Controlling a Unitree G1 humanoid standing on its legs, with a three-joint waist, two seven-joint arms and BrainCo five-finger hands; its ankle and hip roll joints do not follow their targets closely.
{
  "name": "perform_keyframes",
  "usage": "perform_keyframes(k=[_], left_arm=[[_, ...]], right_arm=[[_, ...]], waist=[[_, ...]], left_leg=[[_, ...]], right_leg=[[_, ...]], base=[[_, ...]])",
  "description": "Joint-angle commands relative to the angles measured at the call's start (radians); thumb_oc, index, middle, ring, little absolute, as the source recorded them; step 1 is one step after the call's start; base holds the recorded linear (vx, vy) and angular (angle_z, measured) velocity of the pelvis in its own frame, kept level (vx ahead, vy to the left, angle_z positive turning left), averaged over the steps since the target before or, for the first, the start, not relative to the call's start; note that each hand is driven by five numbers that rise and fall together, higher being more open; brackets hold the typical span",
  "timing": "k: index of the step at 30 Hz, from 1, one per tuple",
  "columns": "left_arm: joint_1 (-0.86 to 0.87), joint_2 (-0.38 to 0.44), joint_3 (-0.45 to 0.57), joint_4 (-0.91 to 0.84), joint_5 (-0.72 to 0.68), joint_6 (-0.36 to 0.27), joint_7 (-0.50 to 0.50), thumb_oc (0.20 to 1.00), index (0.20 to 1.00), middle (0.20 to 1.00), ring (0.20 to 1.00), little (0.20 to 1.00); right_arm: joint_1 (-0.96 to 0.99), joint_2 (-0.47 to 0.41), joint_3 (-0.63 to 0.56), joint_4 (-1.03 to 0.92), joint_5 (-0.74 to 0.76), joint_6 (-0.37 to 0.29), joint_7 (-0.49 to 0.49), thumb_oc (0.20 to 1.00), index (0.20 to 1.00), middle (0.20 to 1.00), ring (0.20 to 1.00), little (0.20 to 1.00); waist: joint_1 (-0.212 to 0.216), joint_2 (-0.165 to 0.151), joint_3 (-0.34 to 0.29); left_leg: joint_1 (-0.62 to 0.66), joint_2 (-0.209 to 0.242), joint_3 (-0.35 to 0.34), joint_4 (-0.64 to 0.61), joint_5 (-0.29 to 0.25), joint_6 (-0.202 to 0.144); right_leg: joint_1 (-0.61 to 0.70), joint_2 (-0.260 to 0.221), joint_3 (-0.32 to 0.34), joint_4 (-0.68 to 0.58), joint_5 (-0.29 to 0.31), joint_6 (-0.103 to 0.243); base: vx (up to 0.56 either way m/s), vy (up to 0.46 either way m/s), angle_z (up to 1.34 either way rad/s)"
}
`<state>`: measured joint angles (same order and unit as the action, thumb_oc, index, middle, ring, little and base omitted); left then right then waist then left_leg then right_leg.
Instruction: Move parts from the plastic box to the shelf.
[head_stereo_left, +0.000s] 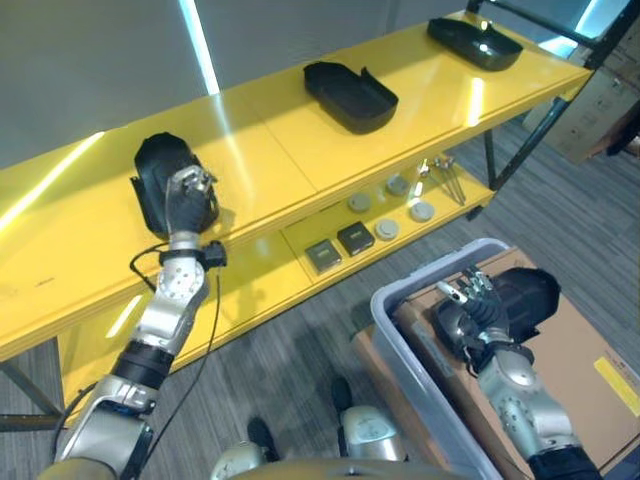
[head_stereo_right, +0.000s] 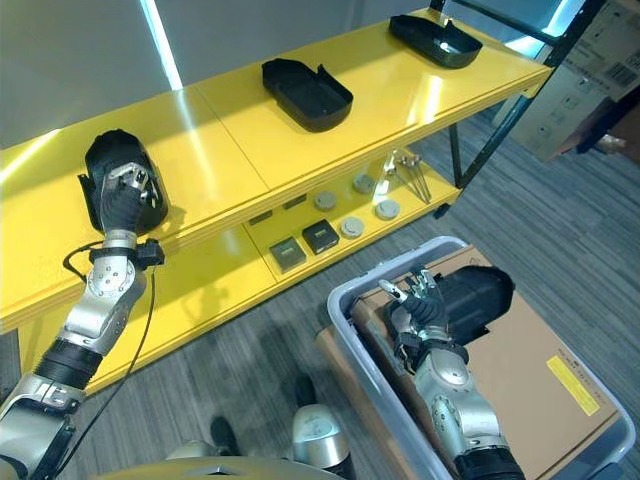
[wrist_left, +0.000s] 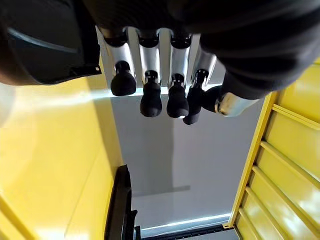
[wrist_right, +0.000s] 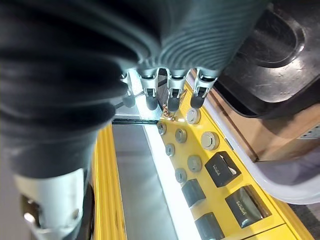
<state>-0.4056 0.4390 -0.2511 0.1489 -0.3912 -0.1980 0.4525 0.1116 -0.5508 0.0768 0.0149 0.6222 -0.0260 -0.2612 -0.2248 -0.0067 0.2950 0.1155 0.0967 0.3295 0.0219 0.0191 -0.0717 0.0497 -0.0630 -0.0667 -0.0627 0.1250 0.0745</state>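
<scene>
- My left hand (head_stereo_left: 188, 200) is up at the top board of the yellow metal shelf (head_stereo_left: 300, 150), against the rounded black plastic part (head_stereo_left: 160, 170) lying there. Its fingers (wrist_left: 150, 95) are curled in the left wrist view, closed on nothing; the part sits just beside and behind them.
- My right hand (head_stereo_left: 475, 310) is down inside the grey plastic box (head_stereo_left: 400, 330), over the brown cardboard liner (head_stereo_left: 580, 350). Its fingers (wrist_right: 170, 85) are straight and spread, holding nothing.
- The next part, a bulky black moulded plastic piece (head_stereo_left: 525, 295), lies in the box just beside the right palm, touching or nearly so; I cannot tell which.
- Judgement: the step in hand is releasing the placed part on the left and taking the next one on the right.
- To do it well, I would draw the left fingers straight back off the part so it is not dragged towards the shelf edge.
- On the right, I would reach over the piece and curl around a firm edge before lifting clear of the box wall.
- Two more black plastic trays (head_stereo_left: 350, 95) already rest further along the same board, well apart from either hand.
</scene>
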Motion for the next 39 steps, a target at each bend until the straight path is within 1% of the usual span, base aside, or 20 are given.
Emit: perform_keyframes(k=[1, 6, 11, 12, 20, 24, 30, 34, 39], left_arm=[[-0.058, 0.024, -0.019, 0.051, 0.005, 0.01, 0.012, 0.2, 0.2, 0.2, 0.2, 0.2], [-0.055, 0.017, -0.027, 0.069, 0.002, 0.026, 0.008, 0.2, 0.2, 0.2, 0.2, 0.2], [-0.053, 0.006, -0.031, 0.115, 0.039, 0.063, 0.057, 0.2, 0.2, 0.2, 0.2, 0.2], [-0.053, 0.01, -0.024, 0.162, 0.044, 0.05, 0.055, 0.2, 0.2, 0.2, 0.2, 0.2], [-0.076, 0.034, 0.005, 0.29, 0.049, 0.007, 0.042, 0.2, 0.2, 0.2, 0.2, 0.2], [-0.091, 0.034, 0.01, 0.319, 0.056, 0.009, 0.046, 0.2, 0.2, 0.2, 0.2, 0.2], [-0.123, 0.036, 0.013, 0.394, 0.042, -0.018, 0.054, 0.2, 0.2, 0.2, 0.2, 0.2], [-0.148, 0.039, 0.008, 0.423, 0.039, -0.016, 0.058, 0.2, 0.2, 0.2, 0.2, 0.2], [-0.176, 0.029, 0.002, 0.46, 0.022, -0.02, 0.056, 0.2, 0.2, 0.2, 0.2, 0.2]], right_arm=[[-0.02, -0.031, -0.015, -0.051, -0.01, -0.055, 0.019, 1.0, 1.0, 1.0, 1.0, 1.0], [-0.02, -0.024, -0.011, -0.06, -0.015, -0.047, 0.006, 1.0, 1.0, 1.0, 1.0, 1.0], [-0.023, -0.021, -0.003, -0.063, -0.017, -0.038, -0.005, 1.0, 1.0, 1.0, 1.0, 1.0], [-0.025, -0.026, 0.001, -0.057, -0.014, -0.034, -0.004, 1.0, 1.0, 1.0, 1.0, 1.0], [-0.025, -0.041, 0.008, -0.043, -0.009, -0.033, 0.007, 1.0, 1.0, 1.0, 1.0, 1.0], [-0.028, -0.046, 0.009, -0.041, -0.007, -0.028, 0.01, 1.0, 1.0, 1.0, 1.0, 1.0], [-0.038, -0.064, 0.014, -0.028, 0.004, -0.023, 0.016, 1.0, 1.0, 1.0, 1.0, 1.0], [-0.037, -0.069, 0.017, -0.025, 0.006, -0.029, 0.026, 1.0, 1.0, 1.0, 1.0, 1.0], [-0.042, -0.076, 0.019, -0.028, 0.009, -0.019, 0.034, 1.0, 1.0, 1.0, 1.0, 1.0]], waist=[[0.015, -0.013, -0.044], [0.018, -0.017, -0.045], [0.021, -0.021, -0.045], [0.022, -0.021, -0.048], [0.014, -0.02, -0.048], [0.01, -0.019, -0.05], [0.002, -0.019, -0.054], [-0.004, -0.019, -0.057], [-0.014, -0.018, -0.058]], left_leg=[[-0.105, 0.067, -0.035, 0.138, -0.009, -0.013], [-0.112, 0.07, -0.033, 0.142, -0.005, -0.013], [-0.111, 0.071, -0.034, 0.147, -0.003, -0.015], [-0.11, 0.072, -0.032, 0.149, -0.002, -0.016], [-0.101, 0.078, -0.024, 0.16, -0.004, -0.019], [-0.101, 0.079, -0.021, 0.164, -0.006, -0.019], [-0.105, 0.081, -0.016, 0.175, -0.007, -0.021], [-0.106, 0.082, -0.013, 0.178, -0.008, -0.021], [-0.109, 0.082, -0.008, 0.184, -0.009, -0.02]], right_leg=[[-0.036, -0.039, -0.025, 0.119, -0.092, 0.072], [-0.039, -0.038, -0.025, 0.119, -0.09, 0.071], [-0.028, -0.036, -0.025, 0.114, -0.088, 0.069], [-0.025, -0.036, -0.024, 0.113, -0.088, 0.068], [-0.016, -0.038, -0.023, 0.121, -0.093, 0.066], [-0.015, -0.038, -0.022, 0.123, -0.094, 0.065], [-0.019, -0.038, -0.019, 0.131, -0.097, 0.063], [-0.021, -0.038, -0.016, 0.135, -0.097, 0.063], [-0.025, -0.038, -0.013, 0.139, -0.097, 0.062]], base=[[0.0, 0.0, 0.0], [0.0, 0.0, 0.0], [0.01, -0.002, 0.0], [0.04, -0.005, -0.01], [0.02, 0.004, 0.0], [0.0, 0.0, 0.0], [0.01, 0.0, 0.0], [0.0, 0.0, 0.0], [0.0, 0.0, 0.0]])
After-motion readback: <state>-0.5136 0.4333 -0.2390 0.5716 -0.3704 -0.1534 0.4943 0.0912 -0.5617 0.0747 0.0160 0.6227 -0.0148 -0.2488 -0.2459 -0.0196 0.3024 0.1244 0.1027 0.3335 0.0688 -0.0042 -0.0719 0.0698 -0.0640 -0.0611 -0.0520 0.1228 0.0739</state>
